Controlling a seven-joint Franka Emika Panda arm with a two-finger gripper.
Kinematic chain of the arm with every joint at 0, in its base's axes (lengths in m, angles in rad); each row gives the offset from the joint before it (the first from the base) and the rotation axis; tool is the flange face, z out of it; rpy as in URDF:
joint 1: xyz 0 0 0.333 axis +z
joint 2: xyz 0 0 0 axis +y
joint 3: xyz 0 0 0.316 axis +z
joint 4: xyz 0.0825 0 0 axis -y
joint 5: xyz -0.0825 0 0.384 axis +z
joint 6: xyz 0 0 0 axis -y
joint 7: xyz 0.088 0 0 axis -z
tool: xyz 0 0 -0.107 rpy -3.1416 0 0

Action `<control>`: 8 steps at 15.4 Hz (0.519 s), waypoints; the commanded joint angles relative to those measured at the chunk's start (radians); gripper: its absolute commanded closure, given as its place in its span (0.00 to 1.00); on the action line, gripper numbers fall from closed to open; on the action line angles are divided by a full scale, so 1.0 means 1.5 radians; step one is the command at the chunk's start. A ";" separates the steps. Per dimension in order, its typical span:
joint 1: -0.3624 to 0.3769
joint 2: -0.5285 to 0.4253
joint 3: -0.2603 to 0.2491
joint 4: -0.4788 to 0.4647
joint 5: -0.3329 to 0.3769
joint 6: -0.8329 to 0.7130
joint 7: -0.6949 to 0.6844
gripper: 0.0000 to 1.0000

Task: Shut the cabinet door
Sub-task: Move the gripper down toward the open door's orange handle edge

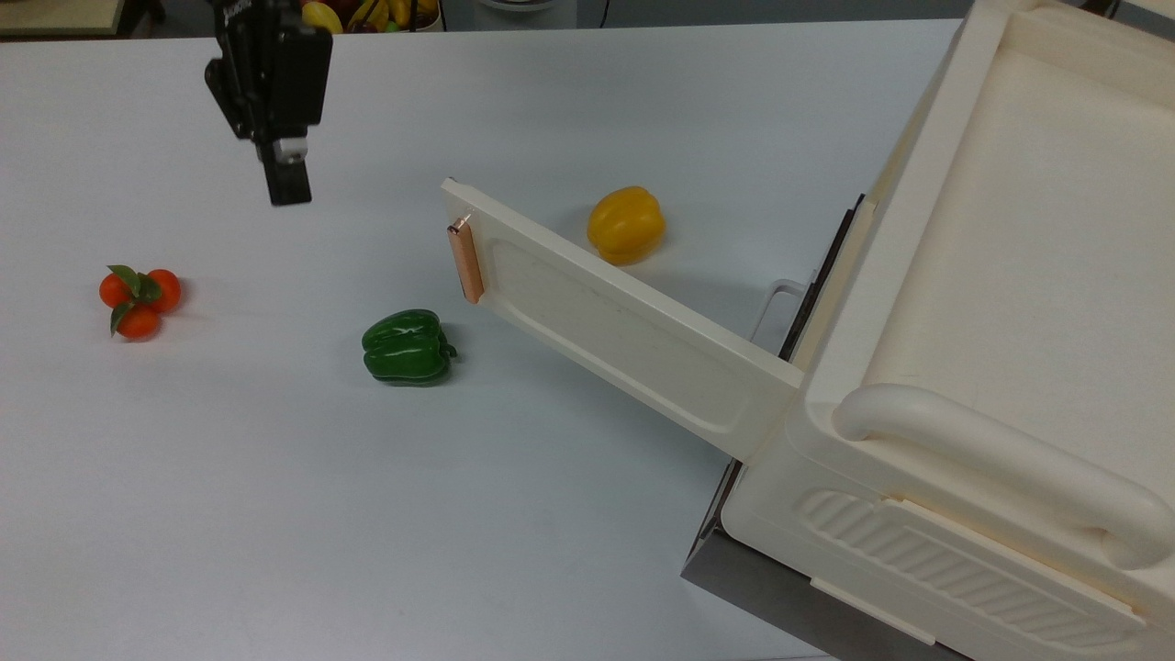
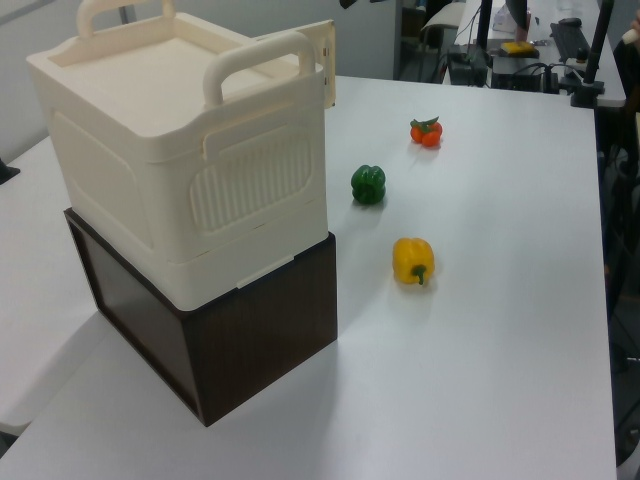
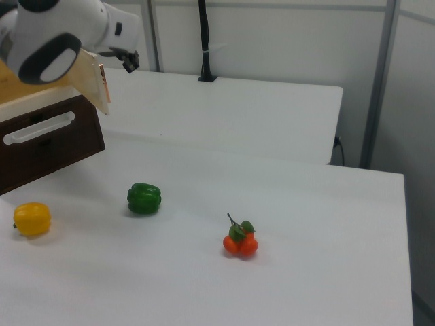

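Observation:
The cabinet point(image 1: 1010, 275) is a large cream-white box at the top view's right, on a dark base point(image 2: 250, 330). Its cabinet door point(image 1: 624, 330) stands swung open, reaching out over the table, with a copper bar handle point(image 1: 466, 262) at its free end. My gripper point(image 1: 286, 188) hangs over the table well to the top view's left of that handle, apart from the door, shut and holding nothing. In the right view the gripper point(image 3: 129, 62) sits just right of the door's edge point(image 3: 92, 78).
A green pepper point(image 1: 407, 346) lies below the door's free end in the top view, and a yellow pepper point(image 1: 626, 224) behind the door. A cluster of small orange-red fruits point(image 1: 138, 298) rests at the far left. A white wire loop handle point(image 1: 776, 308) shows under the cabinet.

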 commanded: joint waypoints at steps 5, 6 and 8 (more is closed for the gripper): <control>0.033 0.042 0.018 0.000 0.060 0.077 0.020 1.00; 0.034 0.041 0.021 -0.001 0.060 0.075 0.019 1.00; 0.034 0.040 0.031 -0.003 0.060 0.070 0.019 1.00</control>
